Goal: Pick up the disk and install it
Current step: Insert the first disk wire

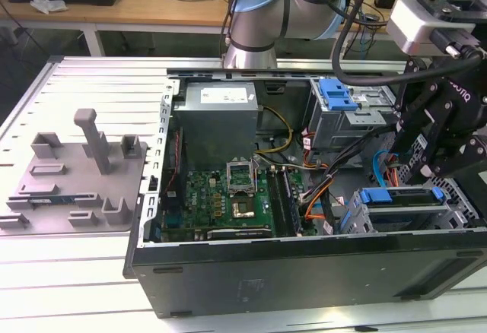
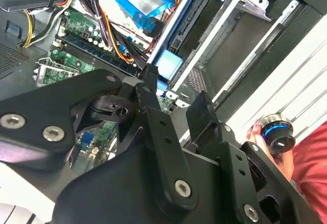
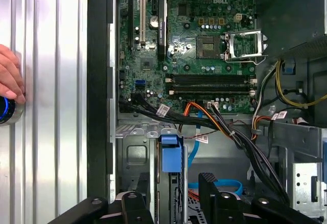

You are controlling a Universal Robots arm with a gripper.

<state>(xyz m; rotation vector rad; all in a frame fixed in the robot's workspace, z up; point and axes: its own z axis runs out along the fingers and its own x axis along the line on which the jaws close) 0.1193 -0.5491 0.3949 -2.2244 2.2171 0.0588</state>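
Fixture tray: grey plastic tray (image 1: 76, 169) with upright holders, at the exterior view's left on the ribbed metal table (image 1: 46, 272)
Computer case: black open case (image 1: 304, 272) lying on its side across the middle and the exterior view's right
Power supply: grey metal box (image 1: 221, 120) with a white sticker, in the case's upper left corner, above the green motherboard (image 1: 221, 196)
Arm: silver and pale blue robot arm (image 1: 262, 14), top centre of the exterior view
Disk: silver disk (image 1: 399, 196) in a bright blue bracket, at the exterior view's lower right; it seems seated in the drive cage, though the angle is poor; its blue end (image 3: 171, 155) also shows in both wrist views (image 2: 168, 63)
Gripper: black gripper (image 1: 422, 172) just above the disk; in both wrist views (image 3: 176, 180) its fingers stand apart on either side of the blue end, grasping nothing (image 2: 176, 86)
Person: a hand (image 3: 10, 78) rests by a blue-lit knob (image 3: 5, 110) on the table beside the case, in the first wrist view
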